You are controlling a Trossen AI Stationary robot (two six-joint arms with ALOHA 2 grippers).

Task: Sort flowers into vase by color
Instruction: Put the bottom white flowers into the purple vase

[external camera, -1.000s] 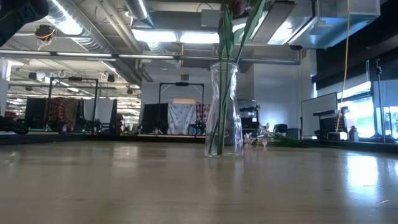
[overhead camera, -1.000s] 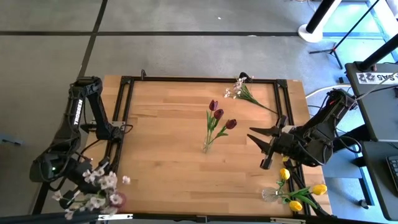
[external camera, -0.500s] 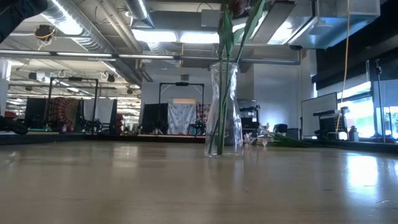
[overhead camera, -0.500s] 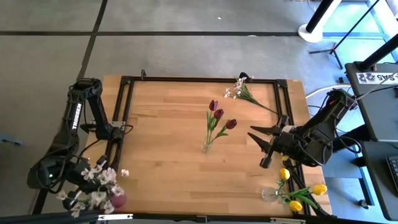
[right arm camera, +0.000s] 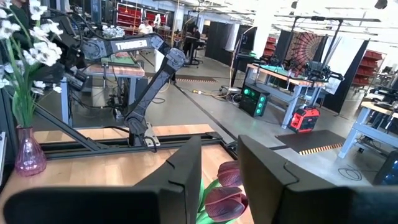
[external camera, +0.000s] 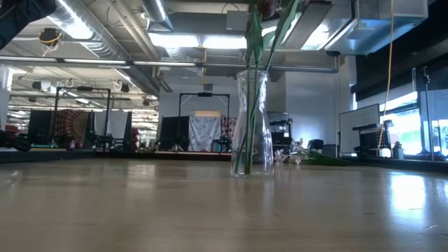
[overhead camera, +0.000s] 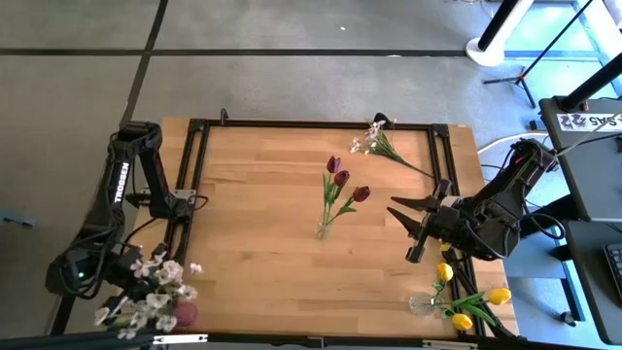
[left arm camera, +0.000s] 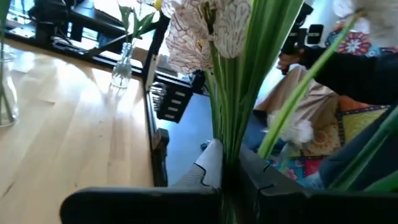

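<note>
Fingers (left arm camera: 205, 174) of the left gripper (overhead camera: 146, 292) pinch the green stems of the white-pink spray (overhead camera: 155, 292).
It hangs over the pink vase (overhead camera: 183, 313) at the table's (overhead camera: 253, 194) near-left corner; the right gripper (overhead camera: 410, 231) waits parted, beside the red tulips (overhead camera: 342, 180).

Robotics lab: open hall, ceiling ducts (external camera: 105, 42), framed workbenches (right arm camera: 280, 78), other arm rigs.

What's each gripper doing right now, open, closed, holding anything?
Left gripper: closed on the white-pink blossom spray, by the pink vase.
Right gripper: open, empty, fingers apart near the dark red tulips.
</note>
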